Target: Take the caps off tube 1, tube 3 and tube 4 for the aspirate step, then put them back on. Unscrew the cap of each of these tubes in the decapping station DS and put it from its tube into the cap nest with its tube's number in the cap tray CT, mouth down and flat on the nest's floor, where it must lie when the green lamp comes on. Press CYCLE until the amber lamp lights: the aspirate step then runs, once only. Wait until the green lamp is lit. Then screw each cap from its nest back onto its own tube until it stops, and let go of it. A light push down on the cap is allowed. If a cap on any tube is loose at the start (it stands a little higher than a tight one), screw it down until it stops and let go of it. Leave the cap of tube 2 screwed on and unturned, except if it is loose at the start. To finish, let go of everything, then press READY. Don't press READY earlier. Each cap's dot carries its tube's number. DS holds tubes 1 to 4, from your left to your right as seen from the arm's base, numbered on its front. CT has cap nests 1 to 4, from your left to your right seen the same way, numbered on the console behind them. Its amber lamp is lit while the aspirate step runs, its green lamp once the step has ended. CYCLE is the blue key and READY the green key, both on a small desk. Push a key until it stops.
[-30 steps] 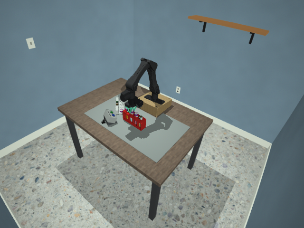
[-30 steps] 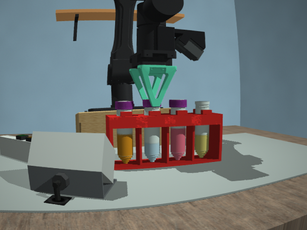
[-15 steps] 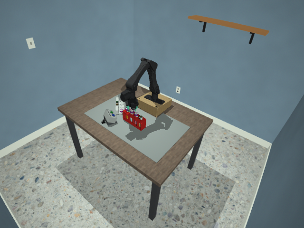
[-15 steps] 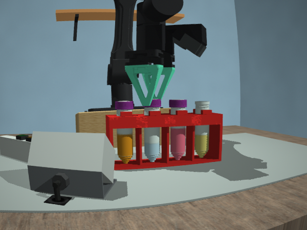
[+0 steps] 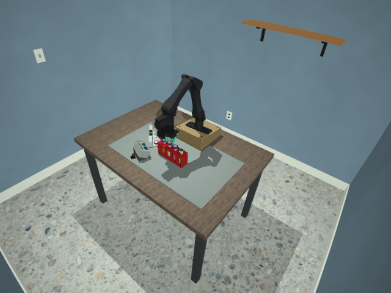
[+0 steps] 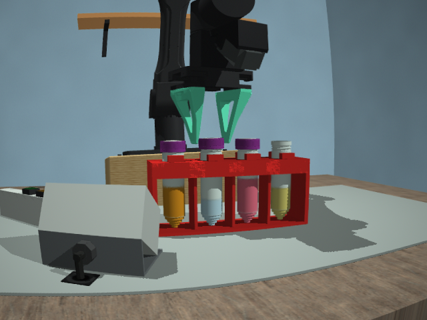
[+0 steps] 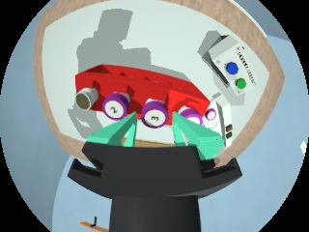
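The red decapping station (image 6: 229,193) holds four tubes. The yellow tube 1 (image 6: 281,179) at the right of the front view has no cap and shows bare thread. The pink tube 2 carries a purple cap (image 6: 247,143). The blue tube 3 carries its cap (image 6: 211,143), marked 3 in the wrist view (image 7: 154,112). The orange tube 4 carries its cap (image 6: 173,146). My gripper (image 6: 208,140) is open, with its green fingertips on either side of the top of tube 3's cap, apart from it; it also shows in the wrist view (image 7: 154,123). A purple cap (image 7: 210,115) lies in the cap tray (image 5: 151,133).
The grey key desk (image 6: 96,227) stands beside the station, with the blue key (image 7: 232,68) and the green key (image 7: 241,84) on top. The cap tray's console (image 6: 17,203) is behind it. The arm's wooden base box (image 5: 198,132) is behind the station.
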{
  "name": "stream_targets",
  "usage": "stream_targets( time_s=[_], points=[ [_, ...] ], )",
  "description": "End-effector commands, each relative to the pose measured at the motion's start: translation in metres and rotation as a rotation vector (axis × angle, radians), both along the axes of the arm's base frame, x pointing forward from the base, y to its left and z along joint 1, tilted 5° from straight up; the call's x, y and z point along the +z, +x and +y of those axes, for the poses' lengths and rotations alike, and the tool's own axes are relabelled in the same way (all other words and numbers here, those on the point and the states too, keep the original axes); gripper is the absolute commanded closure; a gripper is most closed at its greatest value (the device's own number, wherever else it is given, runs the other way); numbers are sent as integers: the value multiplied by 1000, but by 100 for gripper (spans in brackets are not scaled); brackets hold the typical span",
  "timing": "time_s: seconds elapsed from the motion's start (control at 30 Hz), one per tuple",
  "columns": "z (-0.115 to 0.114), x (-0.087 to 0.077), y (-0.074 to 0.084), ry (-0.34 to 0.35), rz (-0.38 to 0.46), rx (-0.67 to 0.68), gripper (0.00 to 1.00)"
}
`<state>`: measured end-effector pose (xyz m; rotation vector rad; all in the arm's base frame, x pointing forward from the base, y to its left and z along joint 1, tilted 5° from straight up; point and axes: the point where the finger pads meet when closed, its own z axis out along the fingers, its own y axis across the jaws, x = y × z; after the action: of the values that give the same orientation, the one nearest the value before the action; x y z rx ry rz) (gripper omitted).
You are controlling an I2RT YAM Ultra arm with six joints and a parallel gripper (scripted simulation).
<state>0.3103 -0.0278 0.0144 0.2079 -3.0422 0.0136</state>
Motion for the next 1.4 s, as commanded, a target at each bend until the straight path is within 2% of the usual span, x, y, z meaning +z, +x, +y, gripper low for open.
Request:
stream_targets(
  time_s=[0.0,0.4,0.43,0.9,1.3,1.37],
  points=[
    [0,5,6,-19,-24,-215,51],
    [0,6,7,-19,-24,-215,51],
    [0,6,7,-19,-24,-215,100],
    [0,6,7,-19,-24,-215,100],
    [1,41,9,-19,-24,-215,100],
    [1,41,9,-19,-24,-215,100]
  ],
)
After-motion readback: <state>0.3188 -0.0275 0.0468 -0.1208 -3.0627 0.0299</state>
